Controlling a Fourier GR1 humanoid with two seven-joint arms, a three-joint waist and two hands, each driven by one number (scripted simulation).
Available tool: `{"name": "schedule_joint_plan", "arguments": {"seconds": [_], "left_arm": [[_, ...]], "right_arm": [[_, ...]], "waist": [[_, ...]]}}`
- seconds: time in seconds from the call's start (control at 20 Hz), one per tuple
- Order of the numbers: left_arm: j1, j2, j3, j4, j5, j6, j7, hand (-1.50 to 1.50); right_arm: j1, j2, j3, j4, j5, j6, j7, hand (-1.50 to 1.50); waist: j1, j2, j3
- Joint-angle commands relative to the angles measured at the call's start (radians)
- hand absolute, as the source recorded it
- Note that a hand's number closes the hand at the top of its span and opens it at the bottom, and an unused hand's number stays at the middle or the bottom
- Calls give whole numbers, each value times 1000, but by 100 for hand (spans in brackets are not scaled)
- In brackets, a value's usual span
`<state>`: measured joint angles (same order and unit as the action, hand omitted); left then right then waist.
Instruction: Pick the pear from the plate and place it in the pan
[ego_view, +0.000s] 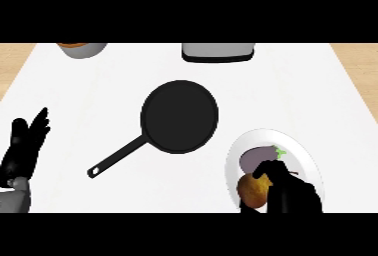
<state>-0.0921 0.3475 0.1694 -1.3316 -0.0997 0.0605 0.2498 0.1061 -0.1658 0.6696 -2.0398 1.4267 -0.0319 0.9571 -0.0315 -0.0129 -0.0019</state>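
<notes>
The brown pear (253, 191) is seen on the white plate (306, 156) beside an eggplant (258, 156), with the fingers of the right hand (291, 195) curled round it. The black pan (179, 116) lies nearby on the white counter (88, 100). The left hand (22, 147) is held open at the left edge, fingers up.

A white counter (88, 100) fills most of the frame, with wood-coloured strips showing at its upper left and upper right corners. A black pan (179, 116) lies near the centre, its handle running toward the lower left. A white plate (308, 157) sits at the lower right. At the top edge stand a grey bowl-like vessel (81, 49) on the left and a grey, dark-based object (218, 51) toward the middle.
</notes>
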Motion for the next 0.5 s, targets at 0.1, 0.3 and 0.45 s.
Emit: {"name": "schedule_joint_plan", "arguments": {"seconds": [0.1, 0.3, 0.45], "left_arm": [[-22, -4, -3, 3, -17, -2, -15, 0], [15, 6, 24, 23, 17, -53, -57, 0], [-116, -19, -12, 41, -31, 3, 47, 0]], "right_arm": [[-119, 159, 138, -27, 176, 74, 133, 150], [-244, 163, 96, 137, 97, -60, 178, 150], [-359, 164, -24, 256, -25, -139, 154, 150]], "waist": [[32, 12, 1], [41, 14, 1], [39, 17, 2]]}}
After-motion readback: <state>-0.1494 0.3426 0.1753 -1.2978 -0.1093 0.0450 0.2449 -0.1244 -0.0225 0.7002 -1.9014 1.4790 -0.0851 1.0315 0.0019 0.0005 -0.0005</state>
